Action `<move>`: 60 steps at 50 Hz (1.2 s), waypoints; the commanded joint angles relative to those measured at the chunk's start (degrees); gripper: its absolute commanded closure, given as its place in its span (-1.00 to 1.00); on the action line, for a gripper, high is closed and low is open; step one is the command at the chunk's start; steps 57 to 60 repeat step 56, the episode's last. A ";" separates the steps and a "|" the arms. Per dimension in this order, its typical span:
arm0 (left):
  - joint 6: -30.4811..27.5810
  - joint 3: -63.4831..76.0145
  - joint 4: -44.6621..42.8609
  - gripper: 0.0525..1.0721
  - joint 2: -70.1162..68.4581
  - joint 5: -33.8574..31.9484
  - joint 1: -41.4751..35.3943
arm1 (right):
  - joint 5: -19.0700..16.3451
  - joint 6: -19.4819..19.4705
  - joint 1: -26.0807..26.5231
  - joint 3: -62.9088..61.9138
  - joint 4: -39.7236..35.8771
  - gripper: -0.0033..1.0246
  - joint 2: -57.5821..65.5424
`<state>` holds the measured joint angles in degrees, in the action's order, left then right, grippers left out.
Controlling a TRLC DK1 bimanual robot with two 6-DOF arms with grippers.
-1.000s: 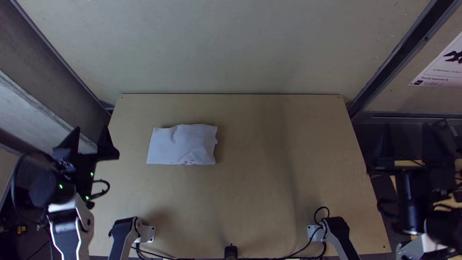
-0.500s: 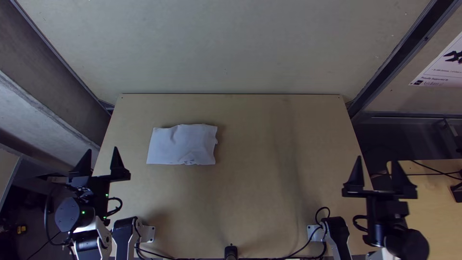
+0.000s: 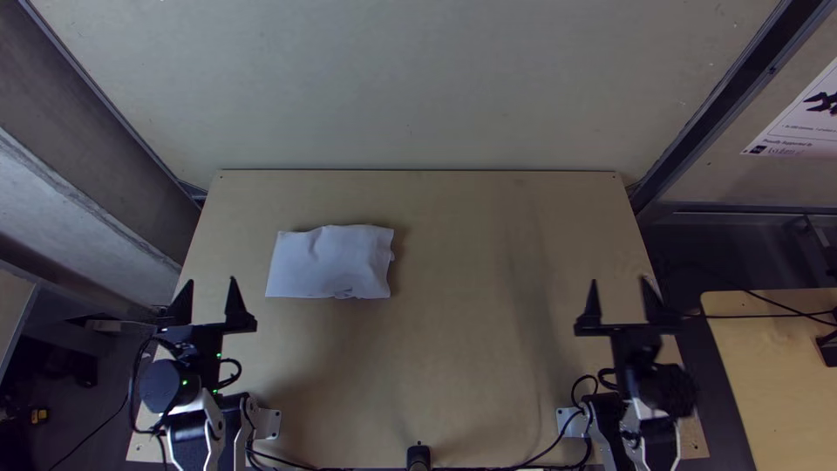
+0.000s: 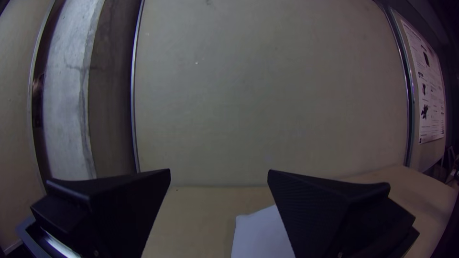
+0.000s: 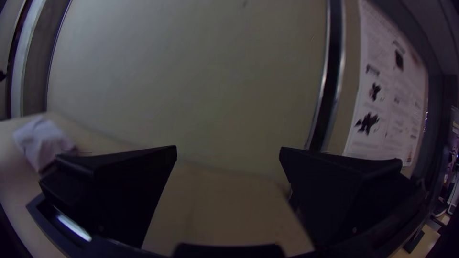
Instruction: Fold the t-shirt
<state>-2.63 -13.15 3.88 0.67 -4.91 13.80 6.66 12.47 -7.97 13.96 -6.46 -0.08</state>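
Oblong t-shirt (image 3: 331,262), long axis side to side, left end effector (image 3: 210,282) and right end effector (image 3: 620,282) both wide

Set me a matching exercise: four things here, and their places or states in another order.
1. T-shirt
2. Left gripper
3. Right gripper
4. Poster

A. Open, near the table's right edge
B. Printed with dark shapes
C. Lying on the table as a compact rectangle
D. Open, near the table's left edge

Pairs: 1-C, 2-D, 3-A, 4-B
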 commanded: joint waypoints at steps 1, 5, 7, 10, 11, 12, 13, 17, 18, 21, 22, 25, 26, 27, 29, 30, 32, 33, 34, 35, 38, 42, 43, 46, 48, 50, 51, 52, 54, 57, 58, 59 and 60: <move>-0.71 5.59 -4.76 -0.91 -0.84 -0.37 -0.62 | -0.06 0.54 -2.05 -5.78 2.68 -0.92 -0.45; -2.02 8.40 -5.55 -0.91 -0.84 -0.28 -0.79 | 0.02 0.63 -2.84 -9.82 6.99 -0.92 -0.45; -2.46 10.07 -6.43 -0.91 -0.84 -0.19 -0.79 | 0.02 1.07 -2.93 -12.02 10.15 -0.92 -0.45; -2.46 11.39 -6.52 -0.91 -0.84 0.16 -0.79 | 0.02 1.24 -2.84 -13.43 12.26 -0.92 -0.36; -2.46 11.92 -6.16 -0.91 -0.84 0.16 -0.79 | 0.02 1.24 -2.84 -13.60 11.82 -0.92 -0.36; -2.46 12.62 -5.81 -0.91 -0.84 0.16 -0.71 | 0.02 1.24 -2.84 -13.87 11.12 -0.92 -0.36; -2.55 13.15 -5.46 -0.91 -0.84 0.25 -0.79 | -0.06 1.07 -2.84 -13.87 10.06 -0.92 -0.36; -2.64 12.97 -3.88 -0.91 -0.67 1.04 -0.18 | -0.06 -0.96 -2.67 -13.69 7.43 -0.92 -0.19; -2.64 12.97 -3.97 -0.91 -0.67 1.04 -0.09 | -0.06 -1.75 -2.58 -13.69 7.34 -0.92 -0.19; -2.64 12.97 -3.88 -0.91 -0.67 1.04 -0.09 | -0.06 -3.15 -1.88 -13.69 7.16 -0.92 -0.01; -2.64 12.97 -3.97 -0.91 -0.67 1.04 -0.09 | -0.06 -3.50 -1.61 -13.69 7.16 -0.92 -0.01; -2.64 12.97 -3.97 -0.91 -0.67 1.04 -0.09 | -0.06 -3.50 -1.44 -13.69 7.25 -0.92 -0.01; -2.64 12.97 -3.88 -0.91 -0.67 1.04 -0.09 | -0.06 -3.50 -1.44 -13.69 7.25 -0.92 -0.10; -2.64 13.06 -3.97 -0.91 -0.67 1.04 -0.09 | -0.06 -3.50 -1.44 -13.69 7.16 -0.92 -0.10; -2.64 12.97 -3.97 -0.91 -0.67 1.04 -0.09 | -0.06 -3.50 -1.53 -13.69 7.25 -0.92 -0.01; -2.64 12.97 -3.97 -0.91 -0.67 1.04 -0.09 | -0.06 -3.50 -1.53 -13.69 7.16 -0.92 -0.01; -2.64 12.97 -3.97 -0.91 -0.67 1.04 -0.09 | -0.06 -3.50 -1.53 -13.69 7.25 -0.92 -0.01; -2.64 13.06 -3.88 -0.91 -0.67 1.04 -0.09 | -0.06 -3.50 -1.53 -13.69 7.16 -0.92 -0.01; -2.64 12.97 -3.97 -0.91 -0.67 1.04 -0.09 | -0.06 -3.50 -1.53 -13.69 7.25 -0.92 -0.01; -2.64 12.97 -3.97 -0.91 -0.67 1.04 -0.09 | -0.06 -3.50 -1.53 -13.69 7.16 -0.92 -0.01; -2.64 13.06 -3.97 -0.91 -0.67 1.04 -0.09 | -0.06 -3.50 -1.53 -13.69 7.16 -0.92 -0.01; -2.64 12.97 -3.88 -0.91 -0.67 1.04 -0.09 | -0.06 -3.50 -1.53 -13.69 7.25 -0.92 -0.01; -2.64 12.97 -3.88 -0.91 -0.67 1.04 -0.09 | -0.06 -3.50 -1.53 -13.69 7.16 -0.92 -0.01; -2.64 13.06 -3.97 -0.91 -0.67 1.04 -0.09 | -0.06 -3.50 -1.53 -13.69 7.16 -0.92 -0.01; -2.64 12.97 -3.97 -0.91 -0.67 1.04 -0.09 | -0.06 -3.50 -1.53 -13.69 7.25 -0.92 -0.01; -2.64 12.97 -3.97 -0.91 -0.67 1.04 -0.09 | -0.06 -3.50 -1.53 -13.69 7.16 -0.92 -0.01; -2.64 12.97 -3.88 -0.91 -0.67 1.04 -0.09 | -0.06 -3.50 -1.53 -13.69 7.25 -0.92 -0.01; -2.64 13.06 -3.97 -0.91 -0.67 1.04 -0.09 | -0.06 -3.50 -1.53 -13.69 7.25 -0.92 -0.01; -2.64 12.97 -3.97 -0.91 -0.67 1.04 -0.09 | -0.06 -3.50 -1.53 -13.69 7.16 -0.92 -0.01; -2.64 13.06 -3.97 -0.91 -0.67 1.04 -0.09 | -0.06 -3.50 -1.53 -13.69 7.16 -0.92 -0.01; -2.64 13.06 -3.97 -0.91 -0.67 1.04 -0.09 | -0.06 -3.50 -1.53 -13.69 7.16 -0.92 -0.01; -2.64 13.06 -3.97 -0.91 -0.67 1.04 -0.09 | -0.06 -3.50 -1.53 -13.69 7.16 -0.92 -0.01; -2.64 13.06 -3.97 -0.91 -0.67 1.04 -0.09 | -0.06 -3.50 -1.53 -13.69 7.16 -0.92 -0.01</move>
